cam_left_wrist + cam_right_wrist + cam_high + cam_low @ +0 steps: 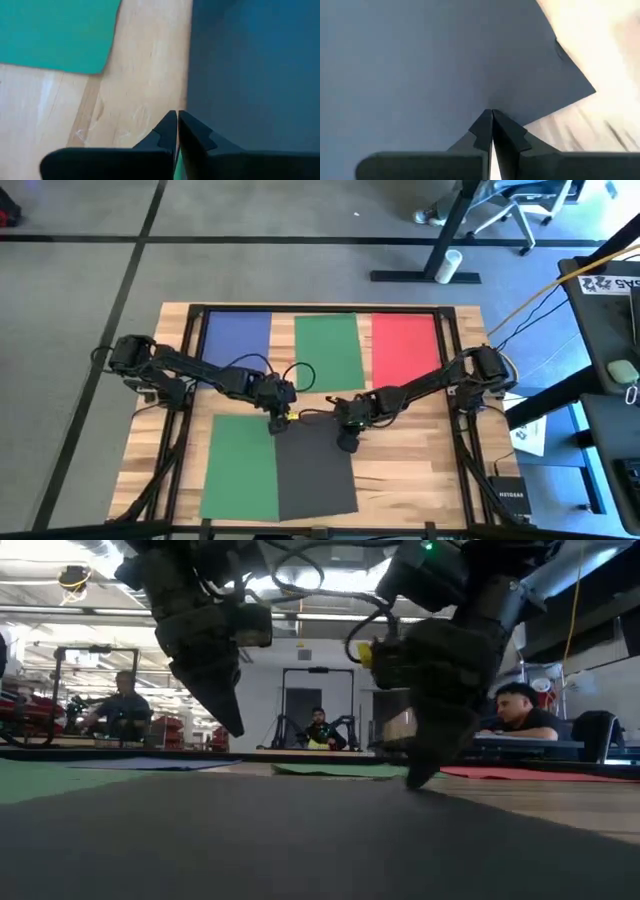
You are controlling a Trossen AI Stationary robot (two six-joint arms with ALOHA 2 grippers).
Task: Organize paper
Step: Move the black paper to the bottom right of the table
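The high view looks straight down from well above, taking in the whole wooden table (420, 470) and grey floor around it. The low view sits at table-top height at the near edge, very close to the dark grey sheet (300, 840), facing level across to the far room, where people sit. Each wrist view looks steeply down from close above that sheet's far edge (250, 65) (420, 60). All four views share the dark grey sheet (315, 470).
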